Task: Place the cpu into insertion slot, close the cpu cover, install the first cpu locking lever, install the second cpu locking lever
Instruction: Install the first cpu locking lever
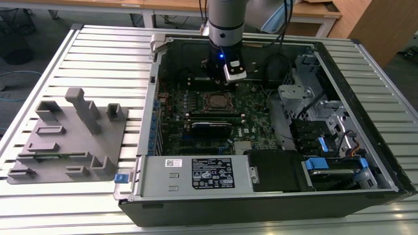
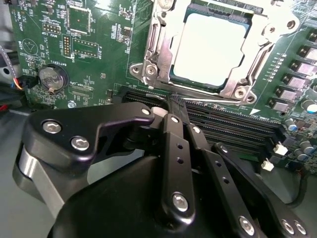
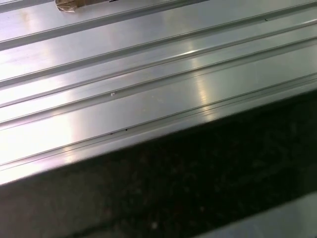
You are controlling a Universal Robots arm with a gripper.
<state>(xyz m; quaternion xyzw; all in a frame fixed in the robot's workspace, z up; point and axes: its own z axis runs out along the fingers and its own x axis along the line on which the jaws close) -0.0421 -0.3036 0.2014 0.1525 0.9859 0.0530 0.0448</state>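
Ribbed metal table (image 1: 98, 44) holds an open PC case (image 1: 196, 171): the cpu (image 2: 210, 47) sits in the insertion slot (image 2: 144, 69) with the cpu cover (image 2: 257, 52) apparently down over it, locking levers (image 2: 150, 43) unclear whether latched, and the gripper (image 2: 174, 106) hovering nearby above the RAM slots (image 2: 223, 124), fingers (image 2: 171, 134) pinched together, empty.

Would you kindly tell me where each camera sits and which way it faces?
Exterior view: above, off the arm, looking down into the open computer case on the ribbed table; arm and gripper show.
Second wrist view: at the wrist, looking along the shut gripper at the cpu on the motherboard.
First wrist view: at the wrist, facing the ribbed table and a dark band.
Shared: exterior and second wrist views both show gripper and cpu.
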